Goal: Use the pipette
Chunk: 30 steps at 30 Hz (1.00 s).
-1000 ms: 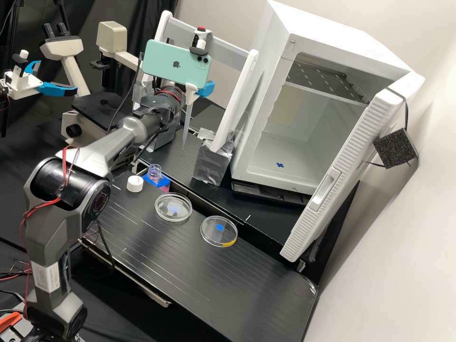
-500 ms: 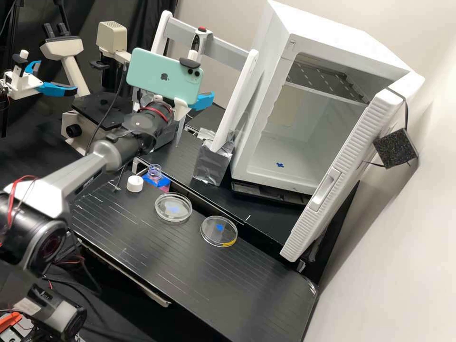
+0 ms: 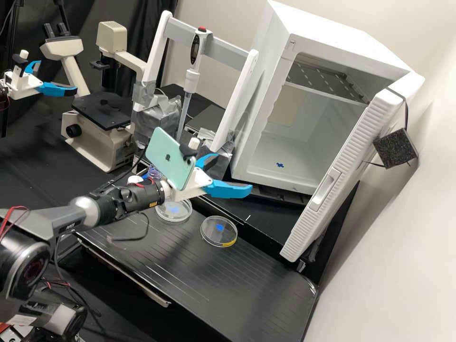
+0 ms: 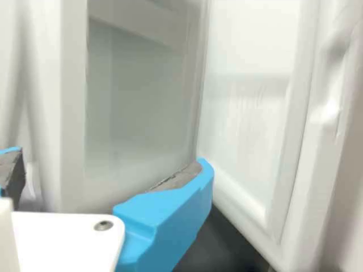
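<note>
Item, one pair of blue fingers, spread wide and empty, swung down from the pipette to face the white cabinet; item, said pipette, tip down on its stand, which I log as racked, its use probably done.

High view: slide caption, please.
Open, empty end effector near the open white cabinet, pipette hanging on its rack.

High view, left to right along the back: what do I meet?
Cream microscope → red-topped pipette → white cabinet with its door open.
</note>
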Each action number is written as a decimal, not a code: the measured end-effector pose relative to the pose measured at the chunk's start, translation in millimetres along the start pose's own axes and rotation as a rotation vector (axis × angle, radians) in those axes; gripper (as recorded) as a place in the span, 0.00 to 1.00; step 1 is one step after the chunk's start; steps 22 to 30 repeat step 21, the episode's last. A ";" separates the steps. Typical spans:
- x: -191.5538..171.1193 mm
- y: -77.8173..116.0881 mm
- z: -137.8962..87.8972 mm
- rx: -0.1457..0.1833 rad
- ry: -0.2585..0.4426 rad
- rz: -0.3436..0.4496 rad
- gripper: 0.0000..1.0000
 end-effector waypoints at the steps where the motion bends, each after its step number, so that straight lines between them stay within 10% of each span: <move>1: -1.4 3.2 -4.6 0.024 0.077 0.034 1.00; 6: -6.6 6.7 -16.1 0.070 0.287 0.037 1.00; 21: -4.9 -15.8 -14.3 0.237 0.357 -0.143 1.00; 30: -4.9 -15.8 -14.3 0.237 0.357 -0.143 1.00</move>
